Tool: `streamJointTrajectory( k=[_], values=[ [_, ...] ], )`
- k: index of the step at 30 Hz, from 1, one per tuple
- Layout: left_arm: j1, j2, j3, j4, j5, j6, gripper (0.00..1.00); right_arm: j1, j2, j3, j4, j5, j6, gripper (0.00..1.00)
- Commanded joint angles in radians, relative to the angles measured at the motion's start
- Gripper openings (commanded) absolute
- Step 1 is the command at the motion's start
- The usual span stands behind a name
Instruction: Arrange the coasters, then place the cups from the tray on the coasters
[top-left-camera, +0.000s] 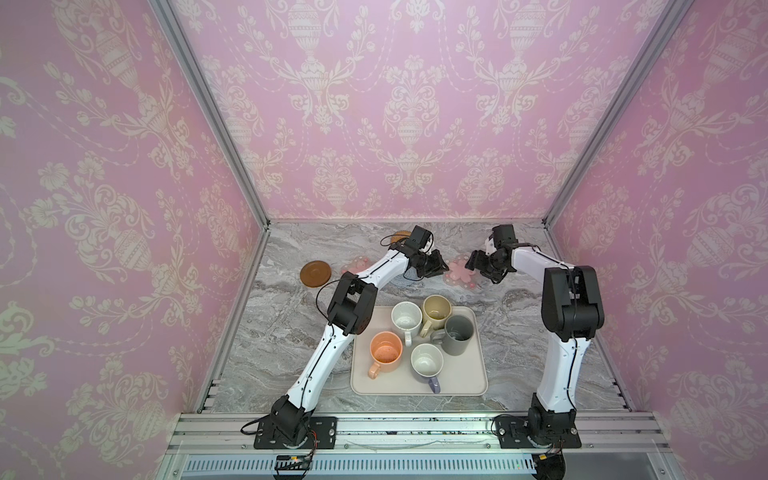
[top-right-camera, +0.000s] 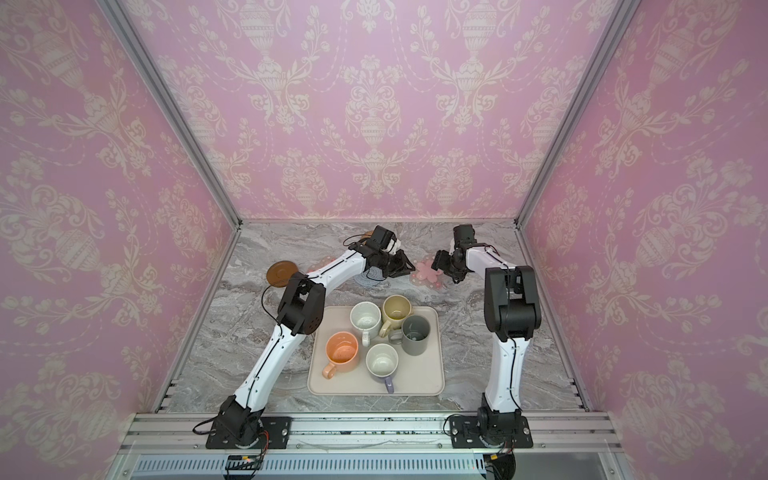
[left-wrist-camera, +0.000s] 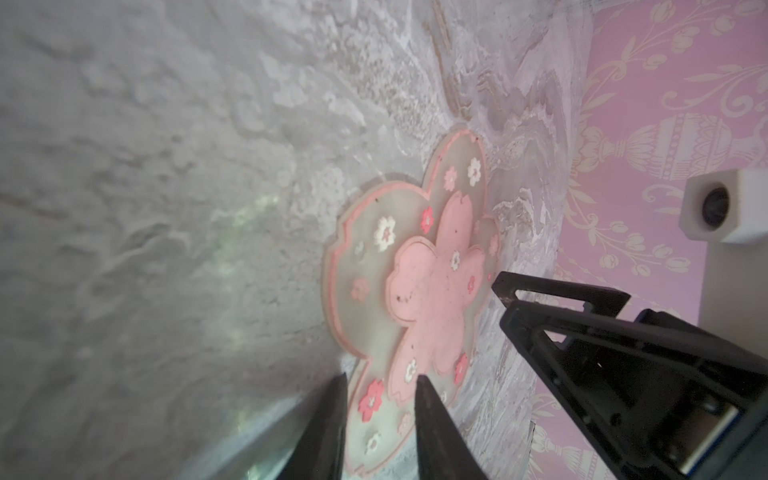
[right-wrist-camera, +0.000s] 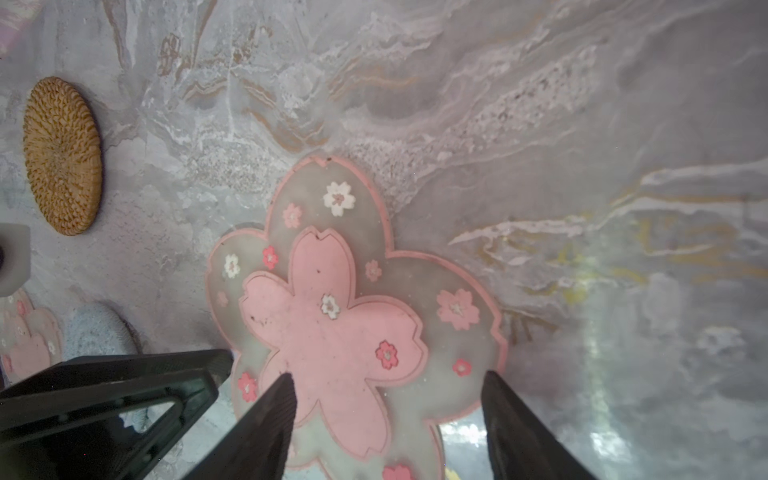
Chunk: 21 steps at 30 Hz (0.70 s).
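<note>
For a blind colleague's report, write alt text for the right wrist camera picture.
A pink flower-shaped coaster lies flat on the grey marble table, with the right gripper open, its two dark fingers poised over its petals. The left gripper sits at the coaster's edge, coming in from the side; a woven rattan coaster lies farther off.

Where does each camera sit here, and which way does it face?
Top views: high at the front, looking down over the table, tray, left arm and right arm.
Left wrist: low, grazing across the flower coaster between the grippers; left gripper and right gripper show.
Right wrist: above that coaster; right gripper shows, left gripper beside.
Shared: both wrist views frame that coaster.
</note>
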<state>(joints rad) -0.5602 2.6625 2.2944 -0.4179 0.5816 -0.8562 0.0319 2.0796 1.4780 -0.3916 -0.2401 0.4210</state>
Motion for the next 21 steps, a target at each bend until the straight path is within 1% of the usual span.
streamJointTrajectory(
  k=[1, 7, 11, 17, 21],
  values=[
    [0.001, -0.040, -0.086, -0.026, 0.010, -0.019, 0.31, 0.013, 0.009, 0.021, -0.018, -0.016, 0.024, 0.72],
    [0.000, -0.118, -0.242, 0.066, 0.016, -0.044, 0.31, 0.033, -0.008, 0.002, -0.012, -0.015, 0.034, 0.72],
    [0.000, -0.148, -0.309, 0.106, 0.020, -0.055, 0.31, 0.041, -0.014, -0.013, 0.004, -0.019, 0.049, 0.72],
    [0.001, -0.156, -0.329, 0.126, 0.019, -0.055, 0.31, 0.058, -0.022, -0.034, 0.011, -0.020, 0.062, 0.71],
    [0.007, -0.150, -0.292, 0.092, -0.009, -0.031, 0.31, 0.058, -0.042, -0.040, -0.007, 0.017, 0.043, 0.71]
  ],
)
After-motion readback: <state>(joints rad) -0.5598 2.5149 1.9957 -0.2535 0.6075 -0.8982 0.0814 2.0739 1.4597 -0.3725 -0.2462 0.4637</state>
